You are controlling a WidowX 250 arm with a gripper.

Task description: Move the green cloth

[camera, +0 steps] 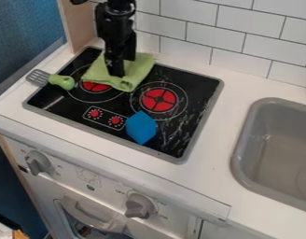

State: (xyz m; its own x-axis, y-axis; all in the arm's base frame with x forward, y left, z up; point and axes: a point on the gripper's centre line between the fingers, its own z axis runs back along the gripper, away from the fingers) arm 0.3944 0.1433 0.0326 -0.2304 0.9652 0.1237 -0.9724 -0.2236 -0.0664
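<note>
In the camera view, here was my gripper (116,71), pointing straight down over the rear of the black cooktop (197,86), right at the green cloth (138,69). I could not tell from here whether the gripper was clenched or released. The cloth lay rumpled around and below the gripper's tip, covering part of the left red burner (94,87), its far corner reaching over the cooktop's rear rim. The right burner (158,99) sat just beside it, uncovered.

Now the neighbours, and I had a close one: a toy spatula (62,82), just left of the cloth in the view, its green handle over the cooktop and its grey slotted head out over the counter (243,88). That was the nearest obstacle on that side. On the near side, a blue block (141,127) stood in front of the right burner, beside the printed dials (106,117), apart from the cloth. Behind the work, the white tiled wall (243,29) closed off the back, and a wooden panel (76,23) rose at the rear left corner, close to my arm.

Over to the right, well apart from the cloth, I had the grey sink (240,144) set into the counter. Down the front were two grey knobs (141,205) and the oven handle (90,215), all below the counter's edge.
</note>
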